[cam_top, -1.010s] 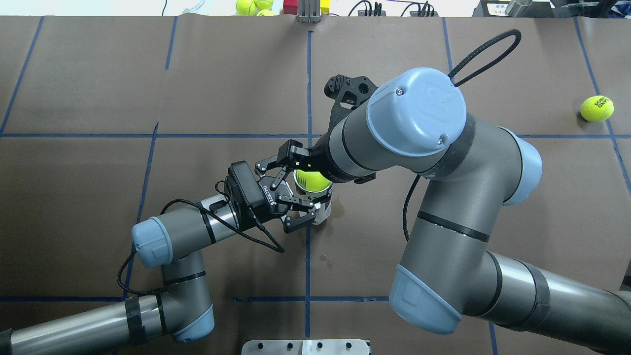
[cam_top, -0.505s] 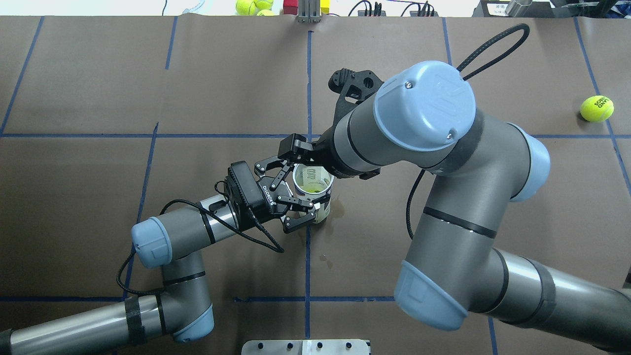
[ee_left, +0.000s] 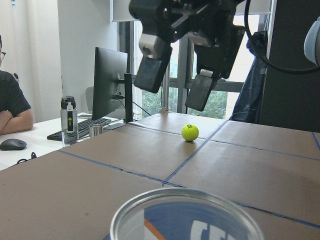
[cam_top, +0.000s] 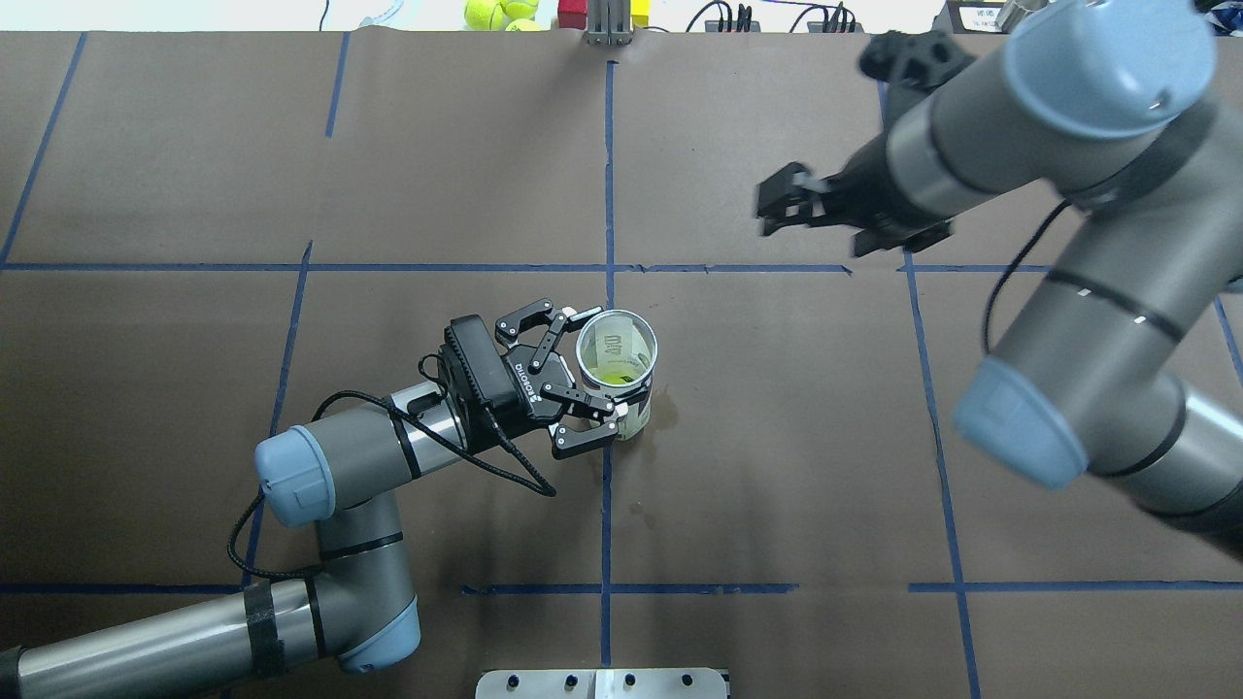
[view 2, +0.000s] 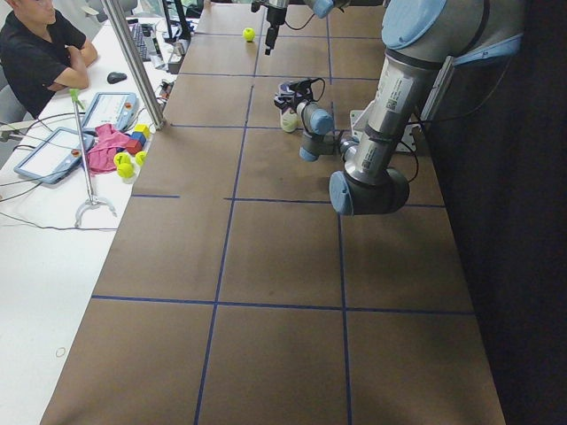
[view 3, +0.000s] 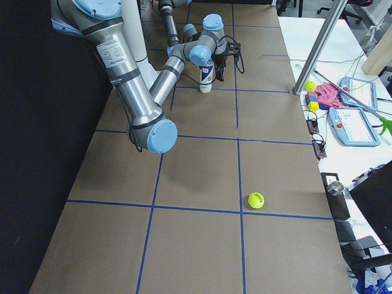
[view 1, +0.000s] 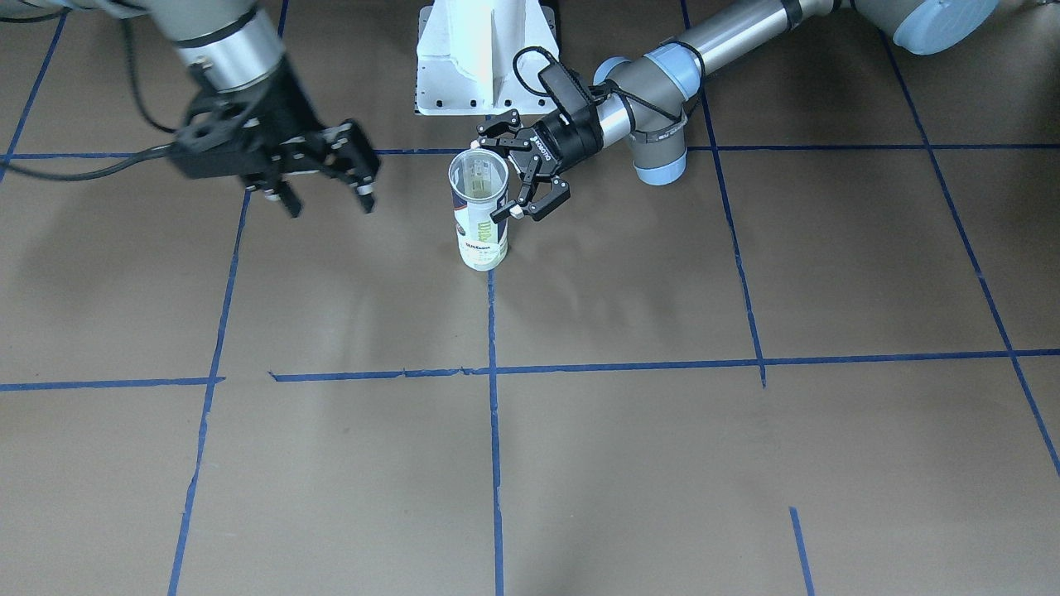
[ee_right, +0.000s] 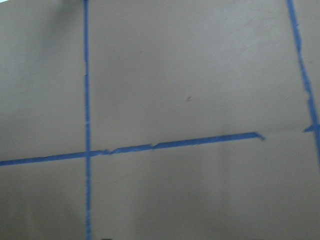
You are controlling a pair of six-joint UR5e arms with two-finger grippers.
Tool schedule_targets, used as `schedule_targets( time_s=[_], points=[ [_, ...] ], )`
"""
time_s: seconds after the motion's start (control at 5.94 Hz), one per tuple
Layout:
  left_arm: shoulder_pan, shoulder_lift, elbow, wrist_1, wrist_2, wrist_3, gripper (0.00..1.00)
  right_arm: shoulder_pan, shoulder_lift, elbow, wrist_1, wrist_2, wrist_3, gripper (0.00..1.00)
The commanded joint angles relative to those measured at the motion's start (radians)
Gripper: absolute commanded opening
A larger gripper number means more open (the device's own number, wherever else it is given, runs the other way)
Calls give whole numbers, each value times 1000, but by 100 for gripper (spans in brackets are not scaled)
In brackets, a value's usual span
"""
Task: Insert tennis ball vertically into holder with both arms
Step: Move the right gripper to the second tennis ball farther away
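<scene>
With tennis ball (cam_top: 612, 375) low inside upright holder (cam_top: 616, 367), L gripper (cam_top: 585, 382) sits beside it, fingers spread round wall; R gripper (cam_top: 783, 205) well apart, fingers spread, empty.

1. Both arms have grey metallic tube links and light-blue joint caps; the right arm (cam_top: 1097, 291) shows small screws on its cap.
2. Black bands ring the links.
3. A black cable loops along the left arm (cam_top: 340, 466).
4. Black linkage fingers (cam_top: 583, 442); white lettering marks the left gripper (cam_top: 585, 380).
</scene>
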Motion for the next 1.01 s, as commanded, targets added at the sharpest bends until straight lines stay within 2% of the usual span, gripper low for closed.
schedule_targets(
  time_s=[0.0,0.17,0.51,0.67,0.84],
  points=[
    [0,9,-4,0,0,-1,100,177,-127,-96,5,91,-298,95],
    [-1,10,-5,0,0,-1,100,252,-145,-214,6,108,-459,95],
    [0,10,-5,0,0,-3,100,401,-133,-561,28,117,-826,95],
    [2,9,-5,0,0,-3,100,423,-131,-735,208,113,-885,95],
    [-1,9,-5,0,0,-1,100,429,-85,-881,361,113,-880,96]
  ],
)
